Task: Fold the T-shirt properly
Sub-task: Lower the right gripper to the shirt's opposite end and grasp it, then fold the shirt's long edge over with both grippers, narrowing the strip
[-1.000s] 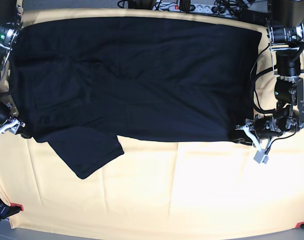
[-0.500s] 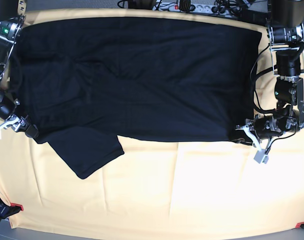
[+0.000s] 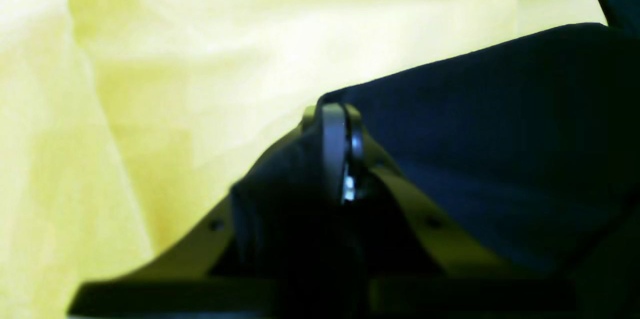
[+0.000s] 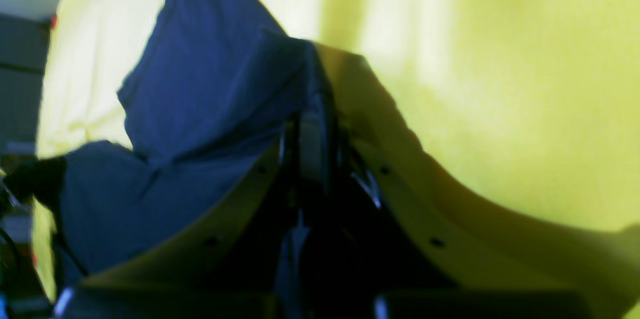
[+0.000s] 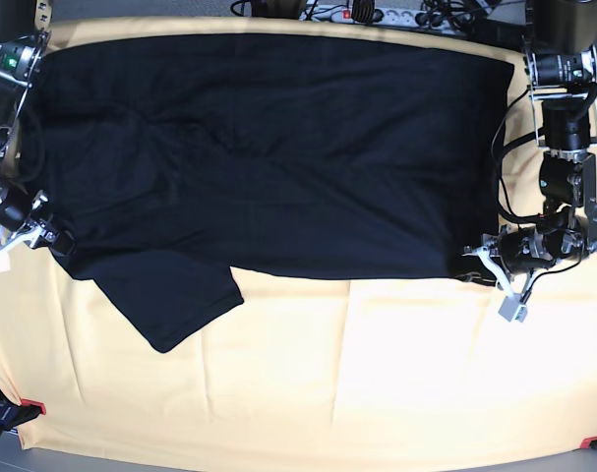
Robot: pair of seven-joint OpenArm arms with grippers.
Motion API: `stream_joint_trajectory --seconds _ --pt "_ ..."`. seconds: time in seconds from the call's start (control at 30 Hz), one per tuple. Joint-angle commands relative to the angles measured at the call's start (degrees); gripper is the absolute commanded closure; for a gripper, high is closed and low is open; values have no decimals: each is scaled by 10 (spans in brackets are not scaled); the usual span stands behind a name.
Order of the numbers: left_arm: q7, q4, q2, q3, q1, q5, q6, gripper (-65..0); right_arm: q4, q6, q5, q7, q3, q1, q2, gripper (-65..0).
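Note:
The black T-shirt lies spread flat across the back half of the table, with one sleeve sticking out toward the front right. My left gripper is shut on the shirt's front left corner. In the left wrist view its fingertips meet with the dark cloth pinched between them. My right gripper sits at the shirt's right edge, just above the sleeve. The right wrist view shows that gripper shut, with the cloth bunched over and between its fingers.
A yellow cloth covers the table. A power strip and cables run along the back edge. Red clips mark the front corners. Both arm bases stand at the back corners.
My right gripper has slid in from the table's right margin onto the shirt's right edge and closed on the cloth. The left arm and the shirt have stayed put.

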Motion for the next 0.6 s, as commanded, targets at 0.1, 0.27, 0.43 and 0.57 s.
stream_joint_trajectory --seconds 0.1,0.27,0.43,0.57 --pt "-12 8 -13 -5 -18 -8 -2 0 7 1 5 0 2 39 36 -25" --pt "-11 8 -12 -5 -19 -43 -4 0 7 1 5 -9 2 69 54 -25" --pt "-12 8 -13 -5 -23 -61 -35 0 8 1 29 -16 2 78 64 0" --pt "-18 8 -13 -5 -33 -57 -41 0 8 1 34 -29 2 78 63 0"
